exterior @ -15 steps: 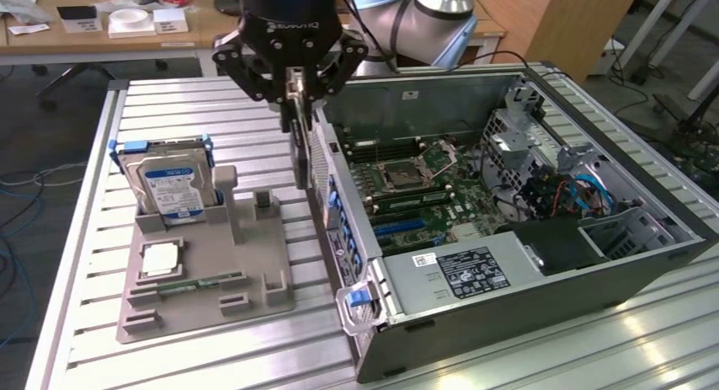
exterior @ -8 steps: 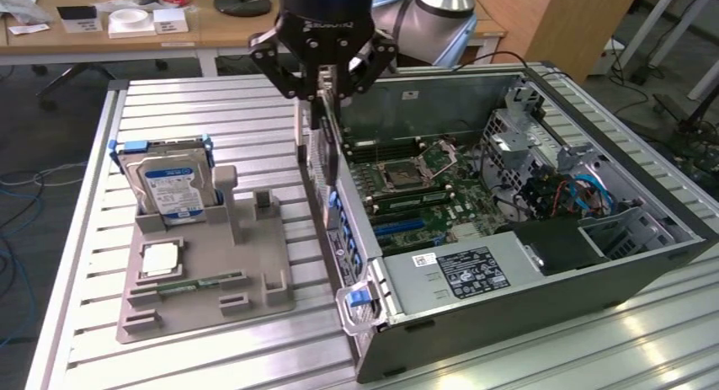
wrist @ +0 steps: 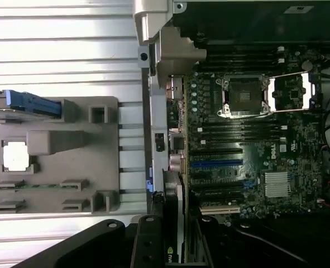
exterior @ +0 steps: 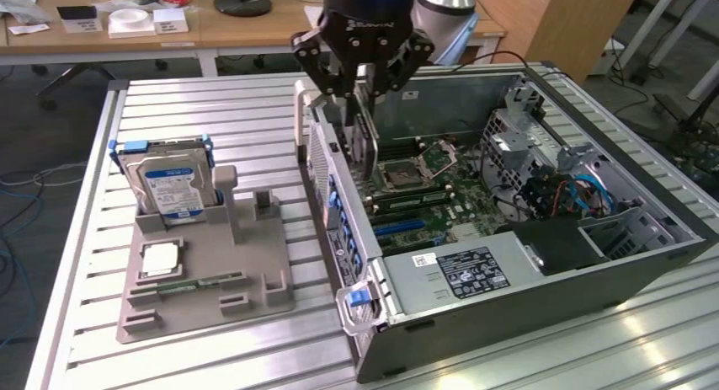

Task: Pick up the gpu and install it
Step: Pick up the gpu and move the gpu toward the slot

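GPU (exterior: 363, 146) is in the gripper (exterior: 362, 88): fingers pinching its upper edge, card hanging upright and edge-on just inside the rear wall of the open tower case (exterior: 629, 268). It's above the motherboard (exterior: 450, 200), not seated. From the wrist view it sits near the expansion slots, with the blue slot (wrist: 218, 163) close by; can't tell which slot it's over.

Risks, my read:
- narrow pinch on a long flat card, so it could pivot between the pads
- bracket end could snag the case's sheet-metal rear lip
- slight skew and the edge connector rides the slot wall or clips board parts

Materials: card is thin, flat, dark-faced. Case is grey folded sheet metal with hard edges. Board is green and densely populated, with an open CPU socket (exterior: 418, 167). Matte grey plastic fixture (exterior: 208, 306) on the ribbed aluminium table (exterior: 225, 112) holds the hard drive (exterior: 168, 184), well apart from the GPU.
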Robot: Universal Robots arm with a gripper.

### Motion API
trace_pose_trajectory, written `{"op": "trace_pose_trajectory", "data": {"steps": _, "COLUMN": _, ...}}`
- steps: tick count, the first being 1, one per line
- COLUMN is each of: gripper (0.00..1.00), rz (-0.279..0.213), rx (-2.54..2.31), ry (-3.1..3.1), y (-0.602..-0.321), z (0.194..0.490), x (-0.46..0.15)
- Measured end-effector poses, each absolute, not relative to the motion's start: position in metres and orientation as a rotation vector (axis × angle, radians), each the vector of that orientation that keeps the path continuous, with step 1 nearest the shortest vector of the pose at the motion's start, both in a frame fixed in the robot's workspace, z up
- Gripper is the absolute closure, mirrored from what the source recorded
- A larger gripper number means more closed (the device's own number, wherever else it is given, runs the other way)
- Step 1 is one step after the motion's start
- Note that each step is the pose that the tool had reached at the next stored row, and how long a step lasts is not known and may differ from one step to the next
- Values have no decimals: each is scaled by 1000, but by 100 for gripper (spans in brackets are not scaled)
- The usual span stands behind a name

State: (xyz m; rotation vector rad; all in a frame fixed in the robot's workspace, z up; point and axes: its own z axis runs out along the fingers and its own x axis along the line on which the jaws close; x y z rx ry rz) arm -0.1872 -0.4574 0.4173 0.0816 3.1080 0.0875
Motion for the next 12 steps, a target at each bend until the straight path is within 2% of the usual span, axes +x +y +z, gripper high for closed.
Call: {"op": "trace_pose_trajectory", "data": {"steps": 12, "gripper": 73, "rz": 91, "rx": 82, "ry": 3108, "y": -457, "z": 417, "x": -133}}
